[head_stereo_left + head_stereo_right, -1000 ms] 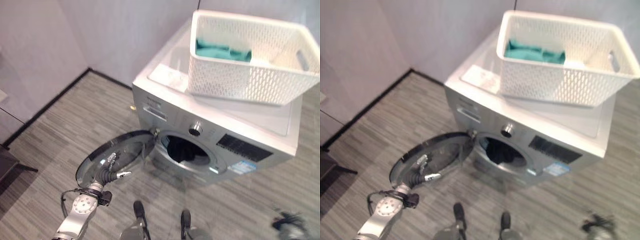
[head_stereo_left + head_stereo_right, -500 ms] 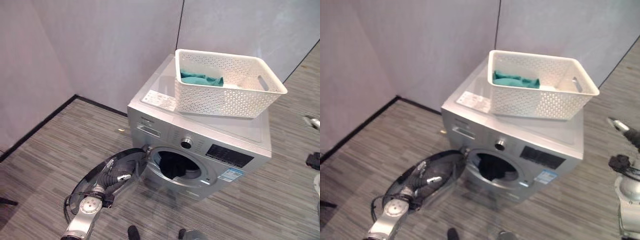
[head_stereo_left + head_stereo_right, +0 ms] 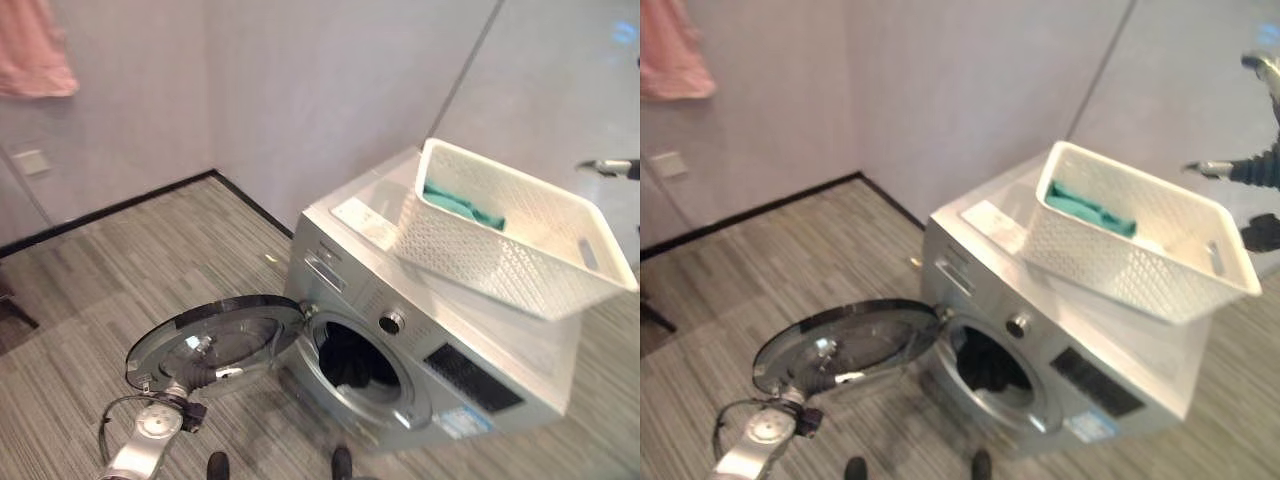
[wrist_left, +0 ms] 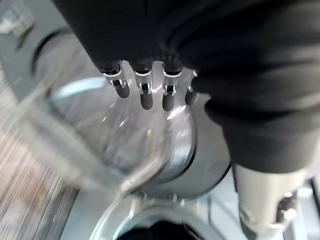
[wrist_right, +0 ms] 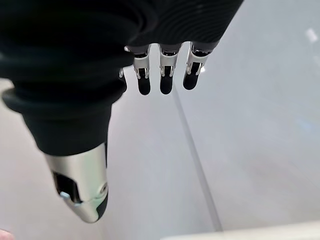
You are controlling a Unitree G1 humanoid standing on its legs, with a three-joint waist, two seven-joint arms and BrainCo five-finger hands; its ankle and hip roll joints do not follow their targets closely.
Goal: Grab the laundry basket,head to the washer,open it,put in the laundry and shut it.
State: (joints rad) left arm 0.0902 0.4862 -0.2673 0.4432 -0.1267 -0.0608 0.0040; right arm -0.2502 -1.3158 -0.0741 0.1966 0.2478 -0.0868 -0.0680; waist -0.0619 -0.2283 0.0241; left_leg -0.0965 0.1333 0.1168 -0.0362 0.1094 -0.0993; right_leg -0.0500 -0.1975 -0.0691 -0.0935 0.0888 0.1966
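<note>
Round glass washer door [image 3: 215, 335] swung wide under the open-fingered left hand [image 3: 205, 363], right hand [image 3: 1245, 172] open and empty beside the white perforated laundry basket [image 3: 510, 240] atop the silver washer [image 3: 420, 340]: lift the teal laundry [image 3: 462, 207] cleanly into the drum next.

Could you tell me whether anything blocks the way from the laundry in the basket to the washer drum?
Nothing visible does. The door is swung wide open, the drum opening is exposed, and the teal laundry lies in the basket on the washer.

White perforated laundry basket [image 3: 520, 245], teal cloth [image 3: 462, 205], silver washer [image 3: 420, 370], grey striped floor [image 3: 120, 260], pink cloth [image 3: 35, 48].
</note>
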